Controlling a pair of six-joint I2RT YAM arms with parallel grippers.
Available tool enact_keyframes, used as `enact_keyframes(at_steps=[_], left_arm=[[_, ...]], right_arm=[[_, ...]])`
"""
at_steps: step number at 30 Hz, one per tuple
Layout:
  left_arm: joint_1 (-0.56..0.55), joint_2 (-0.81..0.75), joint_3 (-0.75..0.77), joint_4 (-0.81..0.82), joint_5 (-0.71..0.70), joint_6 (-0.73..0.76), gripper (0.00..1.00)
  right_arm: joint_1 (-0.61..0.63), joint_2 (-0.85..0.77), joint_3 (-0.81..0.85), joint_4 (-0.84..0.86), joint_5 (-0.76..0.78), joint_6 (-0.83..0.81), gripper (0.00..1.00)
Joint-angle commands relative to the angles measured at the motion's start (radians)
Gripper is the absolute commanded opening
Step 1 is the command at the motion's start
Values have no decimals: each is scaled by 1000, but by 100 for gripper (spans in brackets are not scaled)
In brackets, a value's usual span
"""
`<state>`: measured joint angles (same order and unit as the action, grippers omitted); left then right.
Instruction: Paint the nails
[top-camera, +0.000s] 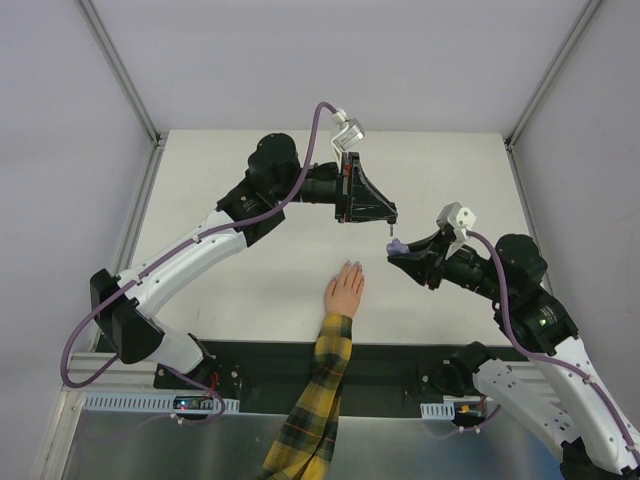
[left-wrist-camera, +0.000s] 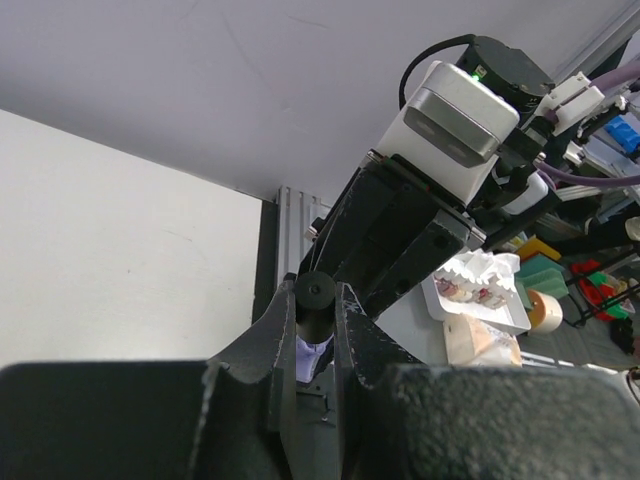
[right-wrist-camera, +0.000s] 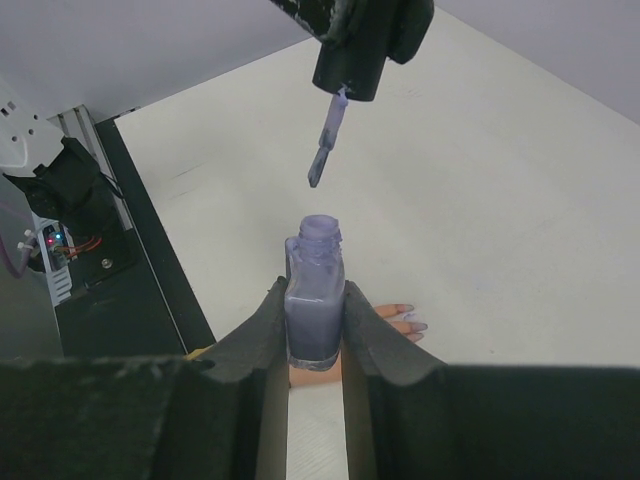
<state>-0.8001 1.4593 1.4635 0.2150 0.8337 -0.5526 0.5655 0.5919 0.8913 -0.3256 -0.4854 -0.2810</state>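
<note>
Nails (top-camera: 350, 266) tip a pale hand (top-camera: 344, 293) lying flat on the white counter (top-camera: 250, 190) in the lower middle of the overhead frame, with a plaid sleeve (top-camera: 318, 390) trailing toward the bottom edge. Just up and right of them, the left gripper (top-camera: 389, 218) hangs over the right gripper (top-camera: 400, 250), both apart from the fingers.

From the left wrist, at the frame's centre, the left gripper is clamped tight on a black cap (left-wrist-camera: 315, 291). A bit of lilac shows beneath it.

From the right wrist, the right gripper pinches a purple bottle (right-wrist-camera: 314, 305) upright at centre, its neck open. The cap and its brush (right-wrist-camera: 325, 150) hang above, clear of the neck. The hand peeks out lower right of the bottle. Its fingertips look tinted, but they are too small to be sure.

As a judgement, the nails are small, hard, slick plates on soft living fingers, so there is nothing to grip. Only the bristles should touch them, lightly, steered through the cap. Wet polish may drip.
</note>
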Motion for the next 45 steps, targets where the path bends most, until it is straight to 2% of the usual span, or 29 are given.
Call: enact_keyframes(at_steps=[1,45], left_arm=[[-14,6,4,86,30,-35,0],[-33,46,6,92,31,-40,0]], right_arm=[[5,-3,1,69,27,11,1],[4,-29,-11,91,73,42,0]])
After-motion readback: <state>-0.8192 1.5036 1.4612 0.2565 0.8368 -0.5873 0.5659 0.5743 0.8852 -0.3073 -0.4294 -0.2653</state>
